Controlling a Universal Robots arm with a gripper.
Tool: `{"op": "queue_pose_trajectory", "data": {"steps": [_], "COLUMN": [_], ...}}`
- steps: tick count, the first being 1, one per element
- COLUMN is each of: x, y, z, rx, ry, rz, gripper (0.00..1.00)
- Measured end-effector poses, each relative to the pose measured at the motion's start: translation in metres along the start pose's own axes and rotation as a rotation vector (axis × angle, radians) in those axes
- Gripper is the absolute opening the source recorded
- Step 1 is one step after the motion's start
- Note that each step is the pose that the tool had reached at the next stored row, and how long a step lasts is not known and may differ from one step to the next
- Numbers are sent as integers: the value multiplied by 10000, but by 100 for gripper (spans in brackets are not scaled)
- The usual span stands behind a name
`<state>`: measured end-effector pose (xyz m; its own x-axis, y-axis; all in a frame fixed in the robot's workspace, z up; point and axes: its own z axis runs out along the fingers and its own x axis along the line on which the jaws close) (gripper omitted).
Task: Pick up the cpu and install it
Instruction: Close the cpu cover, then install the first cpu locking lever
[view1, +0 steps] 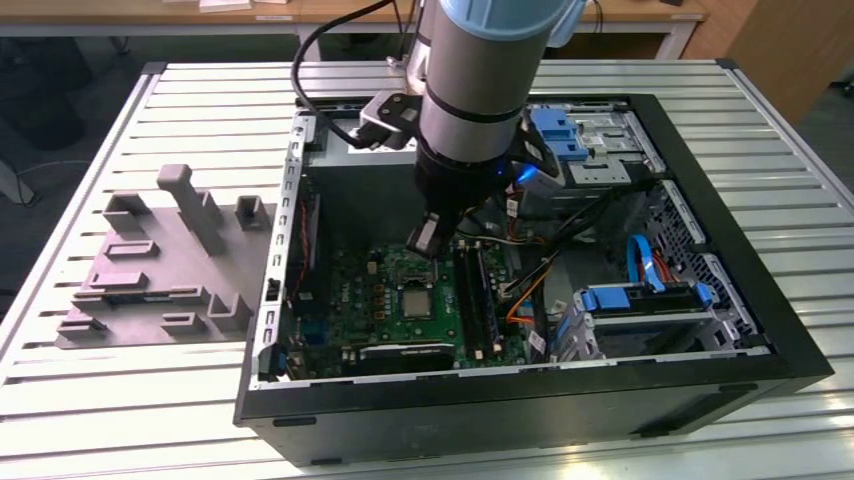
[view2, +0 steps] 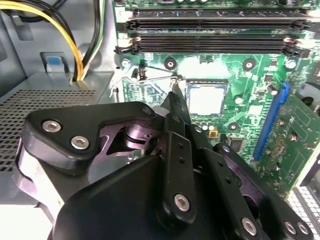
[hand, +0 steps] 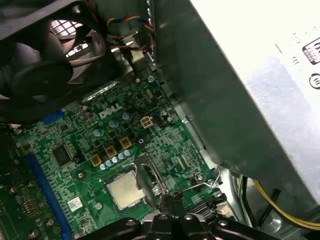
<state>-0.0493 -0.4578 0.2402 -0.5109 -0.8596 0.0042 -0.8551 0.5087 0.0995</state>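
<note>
Your gripper (view2: 175, 100) hangs inside the open computer case (view1: 747, 330), low over the green circuit board (view1: 400, 300). In the second wrist view its black fingers (view2: 179, 107) come together to a narrow tip with nothing between them, so you can read the pincer as closed and empty. The tip sits just beside the socket's edge, on the side nearer the memory slots (view2: 210, 22) than the blue connector (view2: 272, 120). In the first wrist view the same tip (hand: 172, 202) shows just next to the socket frame (hand: 150, 177).

The cpu (view2: 206, 98) lies flat in the socket on the board, its pale silvery top facing up; you see it in the first wrist view too (hand: 125, 191), and from the exterior view as a small grey square (view1: 416, 303) just below the gripper (view1: 430, 240). The gripper does not touch it.

Further out, yellow cables (view2: 65, 40) run down beside the board, and a black fan (hand: 45, 70) sits at the board's far edge in the first wrist view. Outside the case, at the exterior view's left, the grey moulded tray (view1: 160, 270) rests on the slatted table (view1: 200, 100), well apart from the arm.
</note>
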Motion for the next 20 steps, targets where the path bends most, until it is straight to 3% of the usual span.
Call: {"op": "queue_pose_trajectory", "data": {"steps": [5, 20], "x": [16, 76], "y": [-2, 10], "z": [0, 1], "rx": [20, 20], "ry": [34, 35], "rz": [3, 2], "gripper": [11, 11]}}
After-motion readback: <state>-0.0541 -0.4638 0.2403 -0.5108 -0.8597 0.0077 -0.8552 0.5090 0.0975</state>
